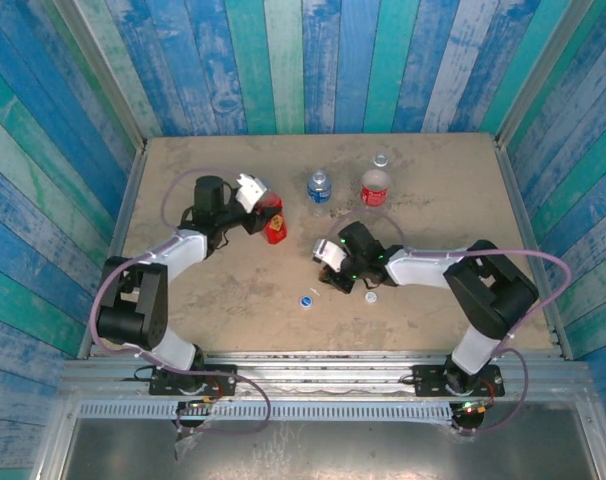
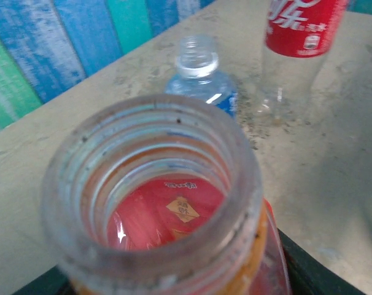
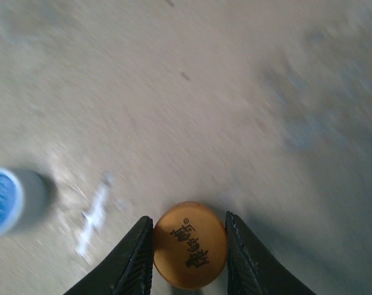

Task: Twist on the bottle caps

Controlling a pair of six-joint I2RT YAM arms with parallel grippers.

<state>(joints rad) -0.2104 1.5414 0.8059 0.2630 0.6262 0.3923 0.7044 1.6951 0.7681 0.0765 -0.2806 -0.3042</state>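
Now, right pincer [image 3: 188, 220] pinching smooth round orange cap [image 3: 190, 247], left pincer [image 1: 264, 213] clamping threaded-neck red bottle [image 2: 174, 215]

We find the left arm [image 1: 133, 300] rising from its base at the near edge, folded back at the elbow, with the forearm reaching away and to the right. The left pincer [image 1: 266, 214] is clamped on the red bottle [image 2: 241, 184], whose open mouth sits directly under the wrist camera. The right arm [image 1: 488, 290] bends at its elbow and runs its white forearm leftward toward the middle of the worktop [image 1: 233, 300]. The right pincer [image 3: 189, 224] points downward. Its two black fingers [image 3: 134, 258] press against opposite sides of the orange-brown cap [image 3: 190, 246].
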